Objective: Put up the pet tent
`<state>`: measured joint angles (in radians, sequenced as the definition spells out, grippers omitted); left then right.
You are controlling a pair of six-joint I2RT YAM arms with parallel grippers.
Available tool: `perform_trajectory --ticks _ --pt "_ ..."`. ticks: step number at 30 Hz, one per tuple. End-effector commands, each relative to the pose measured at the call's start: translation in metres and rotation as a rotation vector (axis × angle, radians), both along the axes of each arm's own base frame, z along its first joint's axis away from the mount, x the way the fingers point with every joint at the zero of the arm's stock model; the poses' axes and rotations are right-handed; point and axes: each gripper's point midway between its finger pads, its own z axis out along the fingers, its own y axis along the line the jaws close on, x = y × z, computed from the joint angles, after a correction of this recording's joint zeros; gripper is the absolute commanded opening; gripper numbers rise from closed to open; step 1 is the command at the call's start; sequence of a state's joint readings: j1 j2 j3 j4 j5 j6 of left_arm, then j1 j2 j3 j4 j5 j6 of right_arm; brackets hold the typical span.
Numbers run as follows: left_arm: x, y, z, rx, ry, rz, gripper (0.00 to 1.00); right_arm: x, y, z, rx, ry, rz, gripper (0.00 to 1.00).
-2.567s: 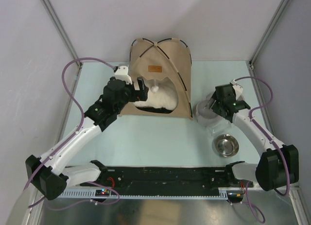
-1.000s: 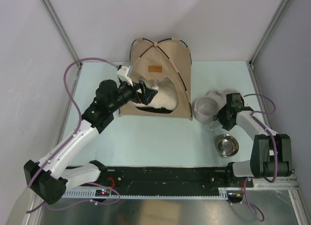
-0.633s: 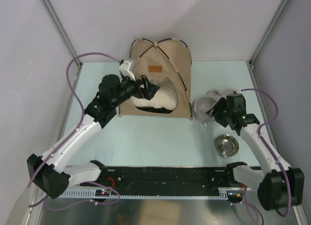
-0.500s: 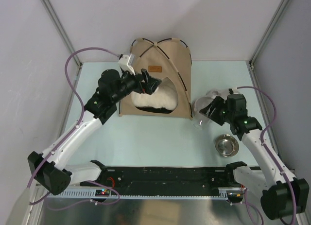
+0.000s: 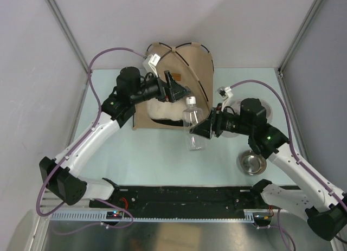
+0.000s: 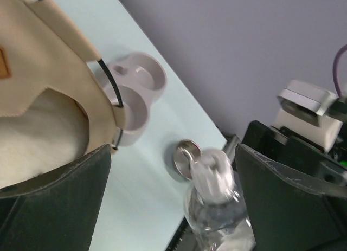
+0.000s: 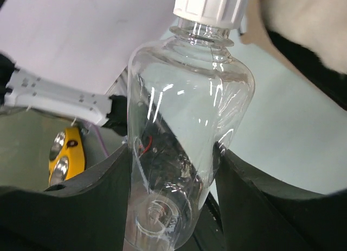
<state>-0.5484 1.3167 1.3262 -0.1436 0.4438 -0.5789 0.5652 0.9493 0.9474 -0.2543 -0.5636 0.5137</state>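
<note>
No word, number or brand can be read in any view. The brown patch (image 6: 2, 63) on the tent (image 6: 49, 45) is partly hidden behind the left pincer in the top view, and the bottle (image 7: 184, 115) bears no legible print.

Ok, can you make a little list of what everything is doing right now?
tent: pet tent standing at the back, fluffy cushion inside
left pincer: open, empty, by the tent door
right pincer: shut on clear bottle, white cap on
nearby: steel bowl, gray double dish
</note>
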Motion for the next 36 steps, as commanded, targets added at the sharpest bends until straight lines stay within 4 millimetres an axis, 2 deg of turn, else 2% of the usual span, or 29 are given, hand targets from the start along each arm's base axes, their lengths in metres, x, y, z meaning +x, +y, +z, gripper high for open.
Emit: perform_trajectory --ticks 1,5,11,16,23,26,30,32,36 --pt "-0.019 -0.008 0.013 -0.083 0.127 -0.125 0.98 -0.013 0.023 0.036 0.017 -0.180 0.116 0.59" --pt "-0.030 -0.010 0.003 -0.076 0.157 -0.180 0.93 -0.015 0.031 0.035 0.008 -0.190 0.146 0.58" --pt "-0.042 -0.006 -0.012 -0.059 0.172 -0.201 0.83 -0.014 0.033 0.031 -0.011 -0.196 0.153 0.58" --pt "-0.048 -0.005 -0.024 -0.047 0.192 -0.210 0.82 -0.014 0.033 0.030 -0.017 -0.193 0.160 0.59" --pt "-0.052 -0.005 -0.027 -0.042 0.192 -0.214 0.53 -0.013 0.036 0.027 -0.022 -0.188 0.167 0.59" --pt "-0.055 -0.006 -0.025 -0.046 0.196 -0.228 0.36 -0.012 0.036 0.025 -0.033 -0.186 0.160 0.60" --pt "-0.057 -0.005 -0.019 -0.048 0.182 -0.235 0.06 -0.010 0.037 0.021 -0.049 -0.186 0.151 0.61" --pt "-0.057 -0.004 -0.015 -0.046 0.167 -0.228 0.02 -0.010 0.038 0.019 -0.057 -0.190 0.146 0.64" --pt "-0.056 0.000 -0.007 -0.040 0.132 -0.207 0.00 -0.011 0.040 0.018 -0.071 -0.205 0.145 0.74"
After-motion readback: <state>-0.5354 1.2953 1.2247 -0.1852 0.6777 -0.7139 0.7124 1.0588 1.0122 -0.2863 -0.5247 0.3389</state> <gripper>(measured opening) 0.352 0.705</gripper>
